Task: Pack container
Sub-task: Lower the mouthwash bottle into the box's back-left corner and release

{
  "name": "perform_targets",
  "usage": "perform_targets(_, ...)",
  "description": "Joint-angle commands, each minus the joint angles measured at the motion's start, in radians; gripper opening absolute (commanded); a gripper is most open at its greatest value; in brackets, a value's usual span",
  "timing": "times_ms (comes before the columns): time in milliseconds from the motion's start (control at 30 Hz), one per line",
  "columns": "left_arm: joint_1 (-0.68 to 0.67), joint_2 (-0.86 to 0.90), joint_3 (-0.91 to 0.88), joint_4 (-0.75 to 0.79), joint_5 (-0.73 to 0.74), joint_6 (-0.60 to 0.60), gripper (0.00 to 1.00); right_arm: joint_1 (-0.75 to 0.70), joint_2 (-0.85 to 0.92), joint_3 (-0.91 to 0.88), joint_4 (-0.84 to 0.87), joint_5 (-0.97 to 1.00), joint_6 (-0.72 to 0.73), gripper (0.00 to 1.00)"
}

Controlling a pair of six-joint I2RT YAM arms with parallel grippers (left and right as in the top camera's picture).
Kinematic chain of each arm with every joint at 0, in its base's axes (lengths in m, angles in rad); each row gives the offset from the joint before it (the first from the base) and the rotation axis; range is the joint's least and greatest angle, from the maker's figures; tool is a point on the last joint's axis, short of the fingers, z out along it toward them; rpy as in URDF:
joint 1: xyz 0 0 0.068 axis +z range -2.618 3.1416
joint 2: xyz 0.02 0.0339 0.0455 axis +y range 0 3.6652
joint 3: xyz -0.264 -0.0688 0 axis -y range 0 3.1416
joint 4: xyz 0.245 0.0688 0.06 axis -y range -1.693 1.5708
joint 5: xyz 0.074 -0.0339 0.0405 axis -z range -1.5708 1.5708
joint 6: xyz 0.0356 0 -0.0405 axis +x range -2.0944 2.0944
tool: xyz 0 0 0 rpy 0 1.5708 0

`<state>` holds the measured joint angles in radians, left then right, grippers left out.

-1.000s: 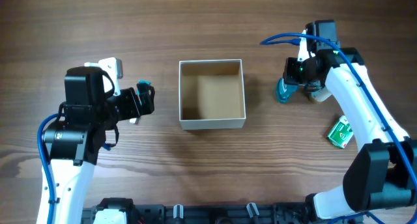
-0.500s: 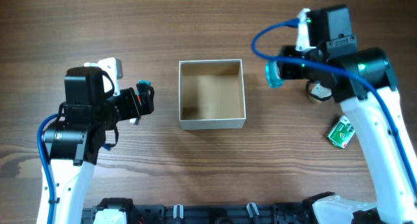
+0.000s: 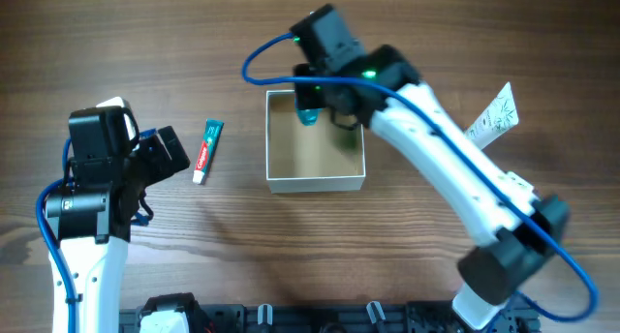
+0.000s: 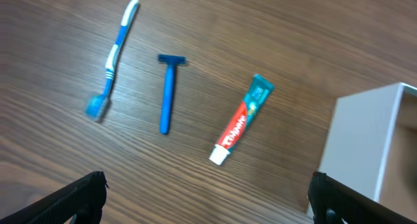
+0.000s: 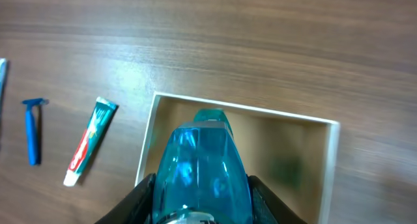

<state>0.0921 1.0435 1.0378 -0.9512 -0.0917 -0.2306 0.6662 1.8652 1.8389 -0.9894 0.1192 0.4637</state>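
From overhead, the container sits mid-worktop, open side up, and what shows of its tan floor is bare. The right arm stretches diagonally across it so that the right jaws hang over the far-left part of the box, clamped on a teal bottle. Holding it there puts the bottle inside the walls rather than over the rim. The left arm stands off to the left, clear of the box, with a toothpaste tube lying between it and the container. A white packet is well off to the right.

In the left wrist view the left jaws are spread wide and hold nothing. They are poised above a toothbrush, a razor and the toothpaste tube, which lie side by side but apart, likely so each can be picked up singly. The container's white wall fills the right edge.

The right wrist view looks along the bottle, gripped from both sides, with the container's open mouth directly beyond it. I judge that release is the step in hand, best done low so the bottle neither bounces nor tips out
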Motion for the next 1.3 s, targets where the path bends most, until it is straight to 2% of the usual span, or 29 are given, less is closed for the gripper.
perform_targets(0, 0.005, 0.000, 0.023, -0.003, -0.067, 0.017, 1.00, 0.016, 0.055, 0.013, 0.037, 0.042, 0.064, 0.04)
perform_targets(200, 0.005, 0.000, 0.023, -0.003, -0.066, 0.017, 1.00, 0.029, 0.156, 0.012, 0.053, 0.040, 0.116, 0.05)
perform_targets(633, 0.005, 0.000, 0.023, -0.001, -0.062, 0.013, 1.00, 0.037, 0.211, 0.012, 0.126, 0.000, 0.119, 0.06)
perform_targets(767, 0.005, 0.000, 0.023, -0.002, -0.062, 0.013, 1.00, 0.037, 0.211, 0.012, 0.117, -0.010, 0.110, 0.34)
perform_targets(833, 0.005, 0.000, 0.023, -0.002, -0.062, 0.013, 1.00, 0.037, 0.211, 0.012, 0.111, -0.012, 0.110, 0.57)
perform_targets(933, 0.005, 0.000, 0.023, -0.002, -0.063, 0.013, 1.00, 0.038, 0.211, 0.012, 0.100, -0.015, 0.106, 0.64)
perform_targets(967, 0.005, 0.000, 0.023, -0.002, -0.063, 0.013, 1.00, 0.038, 0.211, 0.012, 0.095, -0.016, 0.098, 0.70)
perform_targets(1133, 0.005, 0.000, 0.023, 0.000, -0.063, 0.013, 1.00, 0.038, 0.177, 0.012, 0.049, -0.014, 0.067, 0.75)
perform_targets(1267, 0.005, 0.000, 0.023, 0.000, -0.063, 0.013, 1.00, 0.030, 0.040, 0.012, 0.027, 0.059, 0.059, 0.78)
